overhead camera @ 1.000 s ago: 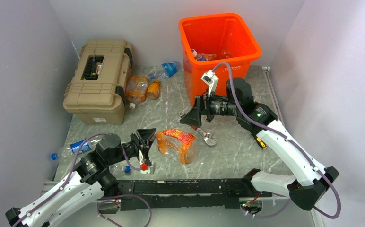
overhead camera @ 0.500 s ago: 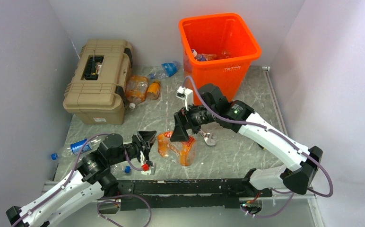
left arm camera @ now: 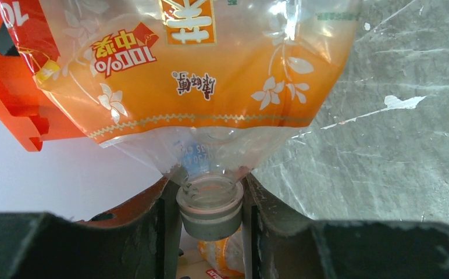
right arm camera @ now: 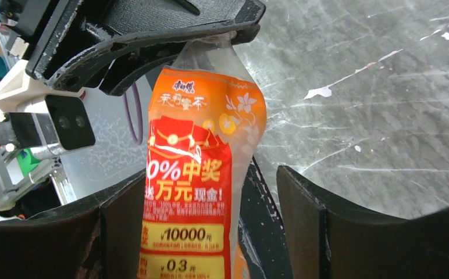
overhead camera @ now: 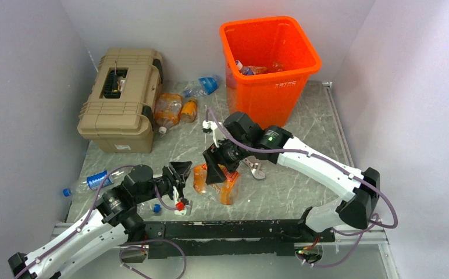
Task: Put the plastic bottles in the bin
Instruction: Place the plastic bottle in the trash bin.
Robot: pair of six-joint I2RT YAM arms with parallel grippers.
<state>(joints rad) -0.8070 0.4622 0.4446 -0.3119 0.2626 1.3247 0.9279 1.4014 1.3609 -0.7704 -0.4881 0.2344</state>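
**Top view:** The bin (overhead camera: 267,99) stands at the far edge of the table (overhead camera: 295,177), upright, with a few bottles in the bin (overhead camera: 247,69) at the bottom. The big orange bottle (overhead camera: 229,186) with a red label is held up above the table by the left claw, in front of the bin and a little to its left. The left claw (overhead camera: 182,173) is at the end of the bottle farther from the bin. The right claw (overhead camera: 216,172) points down over the bottle's middle; the grip can't be read from here. A wrench (overhead camera: 256,169) lies in front of the bin, just beside the right claw. A tan toolbox (overhead camera: 117,110) sits well left of the bin. Two orange-tinted bottles (overhead camera: 175,109) lie left of the bin, against the toolbox, and a blue-label bottle (overhead camera: 202,85) lies just left of the bin. Another blue-label bottle (overhead camera: 89,181) lies far left of the bin, near the left arm.

**Left wrist:** The left claw (left arm camera: 209,204) is clamped on the neck of the big orange bottle (left arm camera: 199,81). Both fingers (left arm camera: 168,218) press the ring under the mouth. The label is orange with white flowers. Grey marbled table (left arm camera: 385,151) shows to the right.

**Right wrist:** The right claw (right arm camera: 210,229) straddles the big orange bottle (right arm camera: 190,174) with its jaws apart. One finger (right arm camera: 306,229) stands clear of the plastic, so nothing is gripped. At the top, the left claw (right arm camera: 210,36) pinches the bottle's neck. Its wrist camera (right arm camera: 65,123) shows at the left.
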